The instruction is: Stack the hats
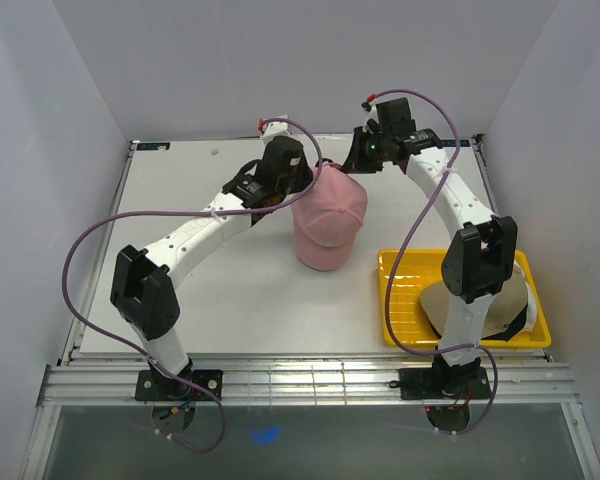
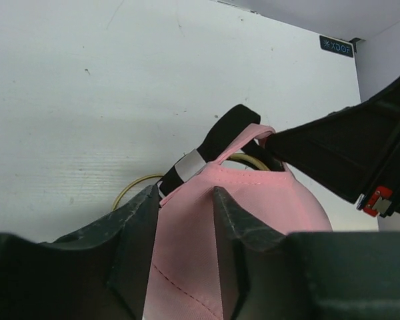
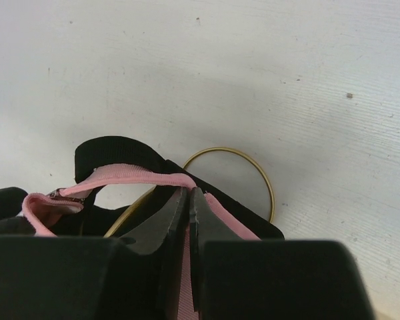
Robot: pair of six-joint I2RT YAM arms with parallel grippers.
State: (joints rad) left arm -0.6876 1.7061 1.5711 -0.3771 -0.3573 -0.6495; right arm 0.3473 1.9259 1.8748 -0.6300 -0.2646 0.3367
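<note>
1. Overhead view. The pink cap (image 1: pixel 330 225) stands raised at mid-table, brim toward me. The left gripper (image 1: pixel 292 190) is at its left flank and the right gripper (image 1: pixel 363 152) at its far edge. On the right of the table (image 1: pixel 230 300) a yellow tray (image 1: pixel 400 335) holds a pale cap (image 1: pixel 432 303), partly hidden by the right arm. I cannot make out any further cap in the tray.

2. Left wrist view. The left gripper's fingers (image 2: pixel 137 253) stand apart with pink cloth filling the gap between them. I cannot tell whether they are squeezing it. A black cap (image 2: pixel 223 133) shows just beyond and under the pink one, with a gold wire ring (image 2: pixel 135 185) below on the table.

3. Right wrist view. The right gripper's jaws are pinched tight on the pink cap's back strap (image 3: pixel 133 172). The black cap sits directly beneath and the ring lies beside it.

4. Step in hand, as I judge it: seating the pink cap over the black one.

5. How to do it well:
   - keep the strap pulled taut and level;
   - ease the crown down squarely;
   - line up the two brims;
   - let go only once the cloth sits without bunching.
</note>
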